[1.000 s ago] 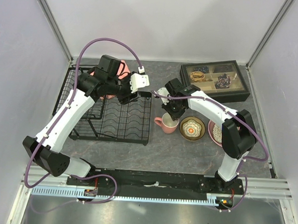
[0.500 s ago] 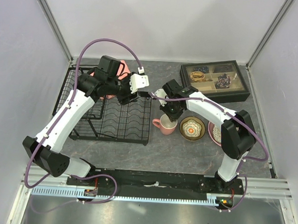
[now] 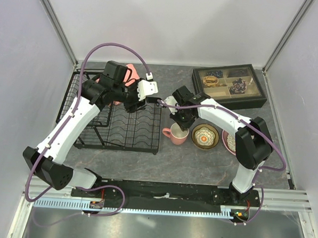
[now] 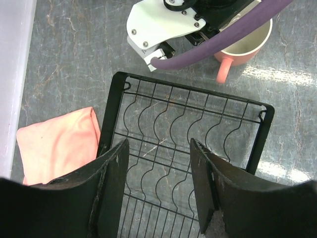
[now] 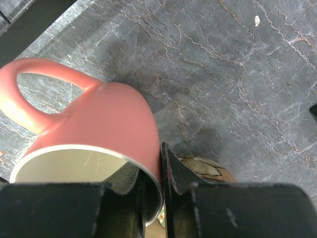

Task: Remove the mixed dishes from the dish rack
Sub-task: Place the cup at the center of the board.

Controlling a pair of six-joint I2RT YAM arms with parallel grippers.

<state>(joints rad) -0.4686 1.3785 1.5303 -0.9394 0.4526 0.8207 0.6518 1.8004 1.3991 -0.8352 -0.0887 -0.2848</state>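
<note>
The black wire dish rack (image 3: 118,125) stands at the left, and no dish shows in it. My left gripper (image 3: 137,100) hovers open over its far right corner (image 4: 188,124), nothing between the fingers (image 4: 115,168). My right gripper (image 3: 181,119) is shut on the wall of the pink mug (image 3: 175,133), one finger inside the rim and one outside (image 5: 171,166). The mug (image 5: 99,119) sits low over the table just right of the rack, handle toward it. The brown floral bowl (image 3: 205,136) is beside it. A grey speckled bowl (image 3: 232,140) rests on the pink plate (image 3: 225,144), partly hidden by my right arm.
A black compartmented tray (image 3: 228,85) of trinkets sits at the back right. A pink folded cloth (image 3: 130,71) lies behind the rack, also in the left wrist view (image 4: 57,141). Grey walls close in the table on three sides.
The right gripper has shifted the mug slightly left and nearer. The left arm has barely moved over the rack.
</note>
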